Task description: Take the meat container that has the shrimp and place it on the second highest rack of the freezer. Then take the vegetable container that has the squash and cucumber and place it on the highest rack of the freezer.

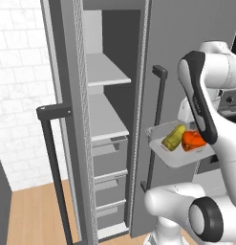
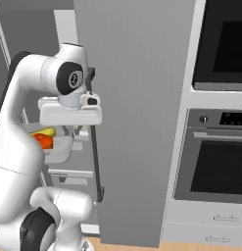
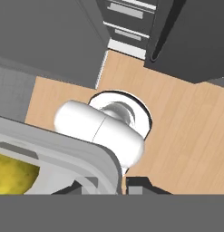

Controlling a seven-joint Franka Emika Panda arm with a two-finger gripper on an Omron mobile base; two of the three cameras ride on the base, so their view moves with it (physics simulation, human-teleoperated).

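Jaws closed tight on rim of vegetable container (image 1: 179,155), squash (image 1: 192,139) and cucumber (image 1: 173,137) inside, held level beside open freezer (image 1: 110,119), highest rack (image 1: 106,72) bare.

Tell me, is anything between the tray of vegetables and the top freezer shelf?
The clear tray with yellow-green cucumber and orange squash hangs before the closed grey right door, beside its dark bar handle. The uppermost white shelf is open; nothing stands between them.
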